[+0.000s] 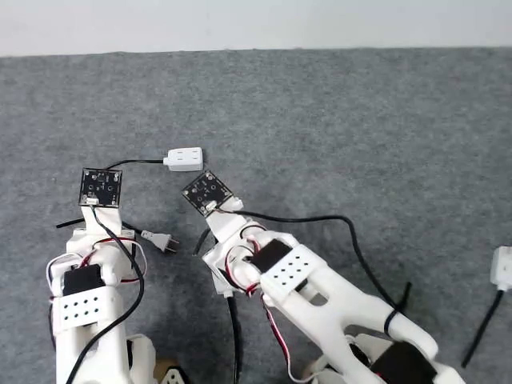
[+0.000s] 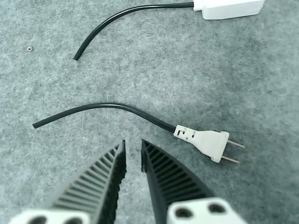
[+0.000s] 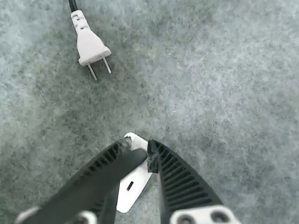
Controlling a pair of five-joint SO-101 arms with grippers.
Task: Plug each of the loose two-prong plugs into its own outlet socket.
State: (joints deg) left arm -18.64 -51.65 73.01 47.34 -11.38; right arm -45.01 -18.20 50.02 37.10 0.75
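- High view, lower left of the frame: left arm over the grey desk. Lower centre to lower right: right arm, slanting in.
- Between the two arms, left of centre: two-prong plug, lying flat on its black cord, prongs turned toward the right arm, in no socket.
- Upper left of centre: white outlet socket, apart from the plug.
- Right edge of the frame: second socket, well apart from both arms.
- Added by the left wrist view: left gripper, fingers a narrow slit apart and holding nothing. Plug near, just ahead of it; outlet socket farther beyond.
- Added by the right wrist view: right gripper, fingertips all but touching. White slotted piece partly behind one finger; pinched or merely lying underneath, impossible to tell. Plug ahead and apart, prongs pointing back toward the gripper.
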